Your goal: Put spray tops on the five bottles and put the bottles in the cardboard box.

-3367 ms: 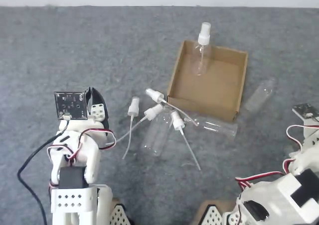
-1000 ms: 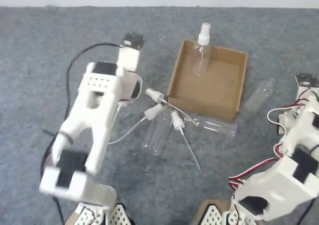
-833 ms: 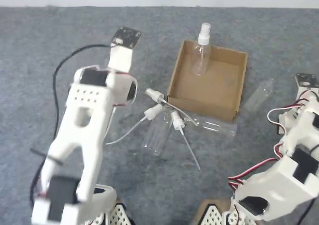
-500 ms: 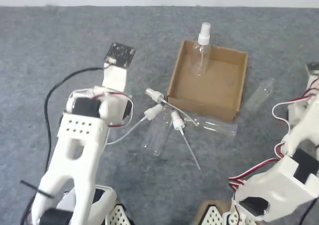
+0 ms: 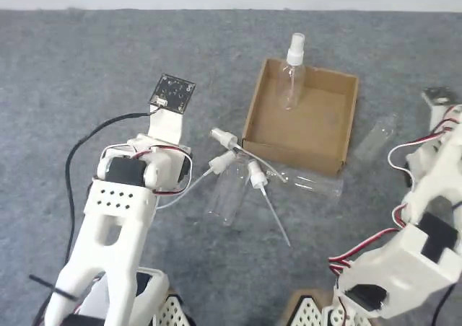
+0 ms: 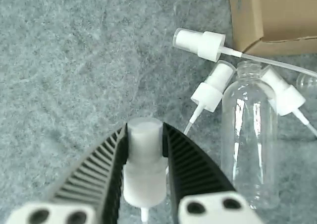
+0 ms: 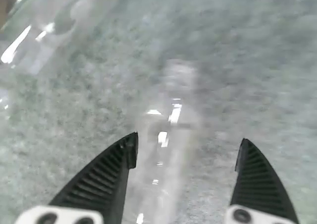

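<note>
1. Clamped shut in the left jaws: a white spray top (image 6: 143, 164), over the grey surface (image 5: 86, 66), off the left-arm side of the cardboard box (image 5: 290, 151).
2. Lying between those jaws and the box: a clear uncapped bottle (image 6: 247, 135), with three loose spray tops (image 6: 200, 41) crowded around its neck.
3. Inside the box, against its far wall: one capped bottle (image 5: 291, 77).
4. Spread wide, holding nothing: the right jaws, either side of another clear bottle (image 7: 166, 149) lying on the surface beside the box's right-arm side.

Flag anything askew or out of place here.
Nothing spilled or broken. Three loose spray tops lie crisscrossed beside a tipped bottle at the cardboard box corner; another bottle lies alone right of the box.
</note>
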{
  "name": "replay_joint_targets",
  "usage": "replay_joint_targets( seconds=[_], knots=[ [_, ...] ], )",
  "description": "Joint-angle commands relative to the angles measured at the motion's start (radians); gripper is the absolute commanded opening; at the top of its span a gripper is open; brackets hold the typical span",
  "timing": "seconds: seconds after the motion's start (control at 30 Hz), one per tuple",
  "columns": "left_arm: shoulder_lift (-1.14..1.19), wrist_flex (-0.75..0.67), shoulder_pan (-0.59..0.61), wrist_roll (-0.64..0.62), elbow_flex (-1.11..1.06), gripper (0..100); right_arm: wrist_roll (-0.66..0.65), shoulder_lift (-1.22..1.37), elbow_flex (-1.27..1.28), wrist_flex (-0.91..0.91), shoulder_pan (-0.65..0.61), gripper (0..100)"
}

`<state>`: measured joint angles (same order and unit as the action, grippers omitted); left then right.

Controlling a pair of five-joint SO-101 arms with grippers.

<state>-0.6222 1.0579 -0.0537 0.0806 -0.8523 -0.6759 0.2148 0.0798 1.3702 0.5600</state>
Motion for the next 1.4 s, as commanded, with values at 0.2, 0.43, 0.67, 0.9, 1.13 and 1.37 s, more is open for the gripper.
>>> replay_joint_targets(
  seconds=[0.2,0.43,0.67,0.9,1.13,1.37],
  knots=[
    [-0.041,-0.021,0.006,-0.006,-0.001,1,0.080,-0.007,0.104,-0.136,-0.016,26.2],
    [-0.041,-0.021,0.006,-0.006,-0.001,1,0.081,0.048,0.101,-0.214,-0.019,15.8],
    [-0.041,-0.021,0.006,-0.006,-0.001,1,0.077,0.050,0.092,-0.217,-0.015,7.0],
    [-0.049,-0.021,0.006,-0.008,0.004,1,0.083,-0.099,-0.055,-0.051,-0.036,0.6],
    [-0.153,0.021,0.006,-0.008,0.082,1,0.227,-0.441,-0.044,0.018,-0.203,0.6],
    [-0.373,0.189,0.006,-0.008,0.280,1,0.373,-0.811,0.133,-0.005,-0.596,0.6]
  ],
)
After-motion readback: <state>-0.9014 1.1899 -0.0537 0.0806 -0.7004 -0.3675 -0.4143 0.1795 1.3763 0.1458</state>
